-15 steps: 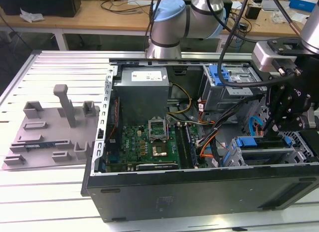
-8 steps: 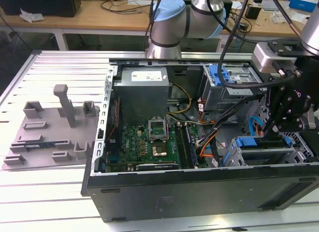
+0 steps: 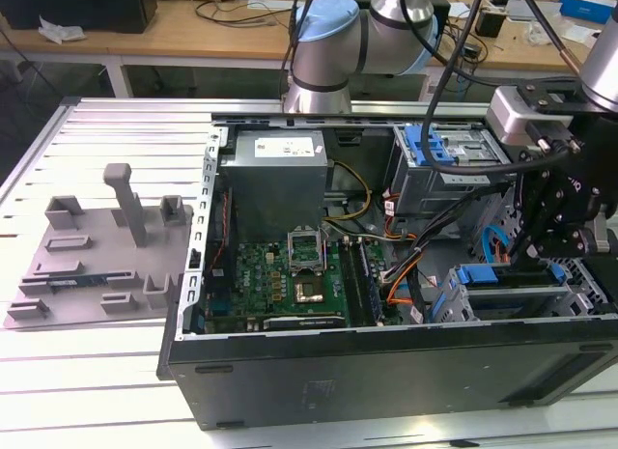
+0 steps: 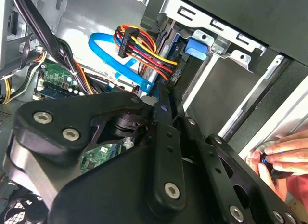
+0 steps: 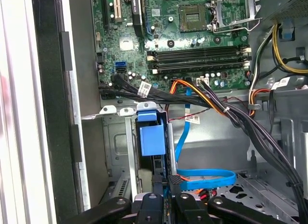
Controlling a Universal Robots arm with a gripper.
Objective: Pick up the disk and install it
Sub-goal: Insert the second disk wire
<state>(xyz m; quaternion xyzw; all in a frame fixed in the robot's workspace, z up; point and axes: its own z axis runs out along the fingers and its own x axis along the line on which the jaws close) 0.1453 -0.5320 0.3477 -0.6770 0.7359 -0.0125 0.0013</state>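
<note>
While the black robot gripper (image 3: 555, 232) hangs low inside the open black desktop computer case (image 3: 386, 372), at the exterior view's right, its fingers run down onto the blue-framed silver disk (image 5: 151, 139). First wrist view: disk stands on edge in the grey metal drive cage (image 5: 113, 137), straight ahead of the fingers (image 5: 159, 178), which seem to touch its near end. Whether they clamp it, can't tell. Tight room: cage walls close on both sides, blue flat cable (image 5: 204, 178) and black cable bundle (image 5: 250, 132) just beside. Green motherboard (image 3: 280, 275) lies well apart. A person's hand (image 4: 284, 154) is at the case edge in the second wrist view.
</note>
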